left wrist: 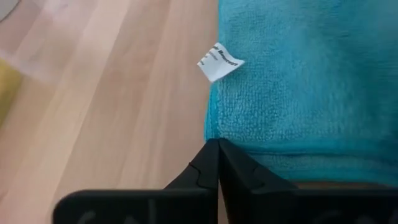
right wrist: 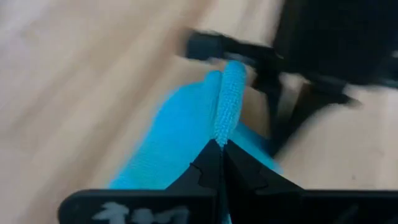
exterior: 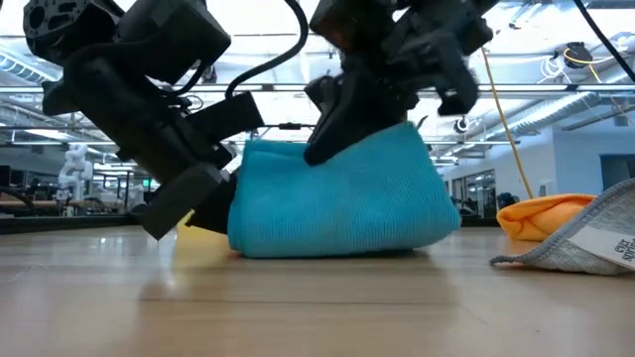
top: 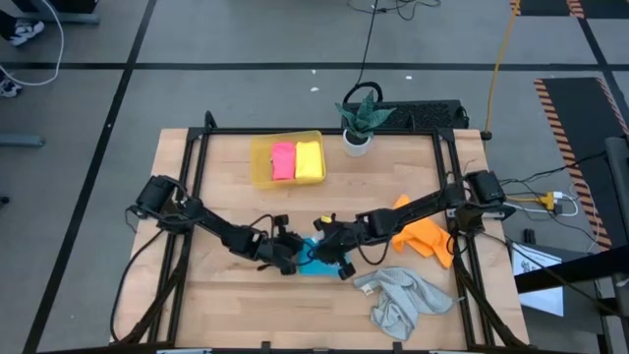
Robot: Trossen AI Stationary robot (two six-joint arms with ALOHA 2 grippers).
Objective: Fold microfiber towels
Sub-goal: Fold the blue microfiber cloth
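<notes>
Left gripper low at the table's near middle, jaws together on the left edge of the blue towel; in its wrist view the fingertips meet right at the towel's hem, just beside a small white tag.

Right gripper just to the right of the left one, jaws pinched on a raised fold of the same towel; the wrist view shows a ridge of blue cloth rising from between the closed tips.

Key relation: the blue towel lies mostly under and to the right of the right gripper's fingers, both grippers clamped close together toward its left part. In the low view it stands up as a hump, lower edge on the wood and top lifted under the right gripper. Its long axis looks left-right. Both arms equally near; neither waits.

Judged: a fold in hand, the raised edge to be carried across and laid flat. Which edge goes over which cannot be told.

Outward:
- Grey towel, crumpled, near right of the grippers.
- Orange towel, crumpled, right, beside the right arm.
- Yellow tray at the far side, left of centre; holds a folded pink towel and a folded yellow towel, side by side, touching.
- Potted plant at the far edge, right of the tray.
</notes>
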